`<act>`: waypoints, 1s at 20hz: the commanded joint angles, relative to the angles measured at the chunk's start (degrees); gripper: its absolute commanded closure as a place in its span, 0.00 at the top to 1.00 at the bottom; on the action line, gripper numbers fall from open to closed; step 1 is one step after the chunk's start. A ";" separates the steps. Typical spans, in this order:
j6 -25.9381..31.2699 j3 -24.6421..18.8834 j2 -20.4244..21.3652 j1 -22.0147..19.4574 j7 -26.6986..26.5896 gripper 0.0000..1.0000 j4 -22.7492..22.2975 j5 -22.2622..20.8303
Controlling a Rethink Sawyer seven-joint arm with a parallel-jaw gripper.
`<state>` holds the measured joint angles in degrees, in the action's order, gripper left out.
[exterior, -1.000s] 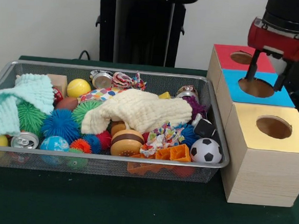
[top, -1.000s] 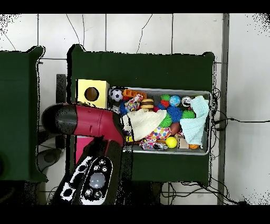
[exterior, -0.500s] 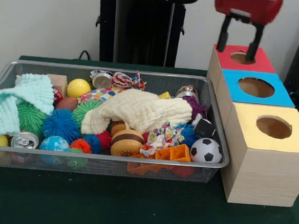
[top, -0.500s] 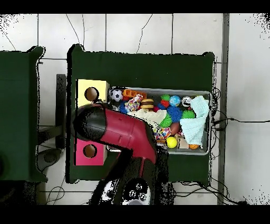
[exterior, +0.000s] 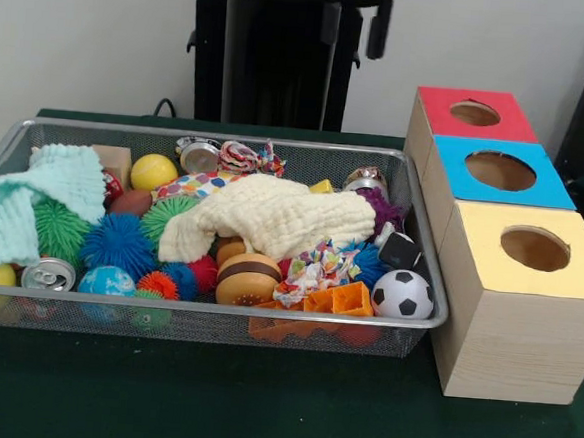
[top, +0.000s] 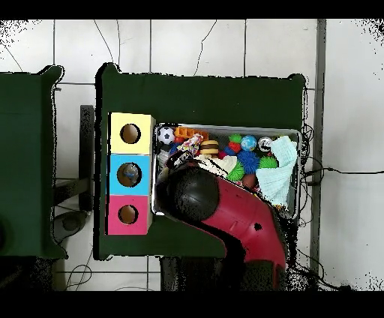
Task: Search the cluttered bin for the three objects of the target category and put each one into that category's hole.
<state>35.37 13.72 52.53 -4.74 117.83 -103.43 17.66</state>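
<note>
My gripper hangs high over the back of the wire bin, open, with nothing between its two dark fingers. In the overhead view the red arm covers the bin's robot-side half and hides the gripper. The bin holds a cream cloth, a mint cloth, a soccer ball, spiky balls, a toy burger and cans. Beside it stand three boxes with holes: red, blue and yellow.
From overhead, something small shows inside the blue box's hole. Orange blocks and a patterned rag lie at the bin's front. A black pedestal stands behind the bin. Green cloth covers the table.
The gripper rose from over the blue hole, passed above the red box, and swung left to above the bin's back. It stays open and empty.
</note>
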 commanded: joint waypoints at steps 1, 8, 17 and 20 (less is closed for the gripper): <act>-6.20 -11.04 3.03 -6.62 -14.56 1.00 -12.86 -5.04; -10.09 -16.36 3.84 -13.11 -13.52 1.00 -16.04 -10.65; -11.12 -21.59 4.43 -19.81 -11.27 1.00 -17.52 -17.69; -10.85 -22.63 4.33 -21.53 -10.51 1.00 -17.46 -19.73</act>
<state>26.65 -0.68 56.84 -23.30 117.78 -116.59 2.63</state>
